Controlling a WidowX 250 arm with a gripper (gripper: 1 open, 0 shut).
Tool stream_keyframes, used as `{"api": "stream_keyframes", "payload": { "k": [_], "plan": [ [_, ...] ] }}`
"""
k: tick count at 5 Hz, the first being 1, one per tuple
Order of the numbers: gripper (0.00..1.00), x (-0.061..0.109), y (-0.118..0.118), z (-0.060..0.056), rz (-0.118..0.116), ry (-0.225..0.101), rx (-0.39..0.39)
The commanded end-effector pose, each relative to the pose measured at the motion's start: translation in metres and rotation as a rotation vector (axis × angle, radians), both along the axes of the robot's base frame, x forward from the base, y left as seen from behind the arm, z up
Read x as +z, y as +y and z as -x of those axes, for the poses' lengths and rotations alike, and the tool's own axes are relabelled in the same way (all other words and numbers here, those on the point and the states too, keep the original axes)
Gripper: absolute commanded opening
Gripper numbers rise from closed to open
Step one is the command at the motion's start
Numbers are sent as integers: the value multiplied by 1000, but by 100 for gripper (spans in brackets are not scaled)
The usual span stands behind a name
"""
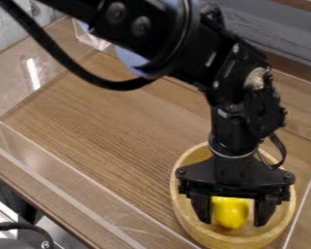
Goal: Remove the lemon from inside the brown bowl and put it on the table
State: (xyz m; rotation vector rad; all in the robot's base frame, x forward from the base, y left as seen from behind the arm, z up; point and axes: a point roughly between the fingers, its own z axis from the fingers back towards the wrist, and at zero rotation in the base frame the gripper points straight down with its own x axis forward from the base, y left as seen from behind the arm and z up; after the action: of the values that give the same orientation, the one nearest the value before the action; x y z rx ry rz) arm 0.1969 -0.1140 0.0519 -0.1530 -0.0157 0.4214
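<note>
Where the wood-grain tabletop (pixel 93 146) meets its clear plastic walls (pixel 22 73), a black robot arm (pixel 171 49) reaches down toward the near right corner. Brown bowl (pixel 185 209): round, light wood, thick rim, standing at that corner, partly cut off by the picture's lower edge. Gripper (pixel 231 208): pointing straight down into the bowl, its two fingers (pixel 192 201) spread wide, one on each side of the fruit. Lemon (pixel 229 212): small, bright yellow, lying inside the bowl between the fingers; whether they touch it cannot be told.

one lemon (pixel 228 211), one brown bowl (pixel 185 206), one table (pixel 106 146), one robot arm (pixel 185 53)
</note>
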Motion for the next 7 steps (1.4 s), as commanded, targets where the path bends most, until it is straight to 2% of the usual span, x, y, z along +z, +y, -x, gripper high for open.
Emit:
{"api": "stream_keyframes", "payload": {
  "k": [1,7],
  "plan": [
    [100,12,-2,-13,20,-46,16],
    [100,15,-1,-13,14,-51,38]
  ]
}}
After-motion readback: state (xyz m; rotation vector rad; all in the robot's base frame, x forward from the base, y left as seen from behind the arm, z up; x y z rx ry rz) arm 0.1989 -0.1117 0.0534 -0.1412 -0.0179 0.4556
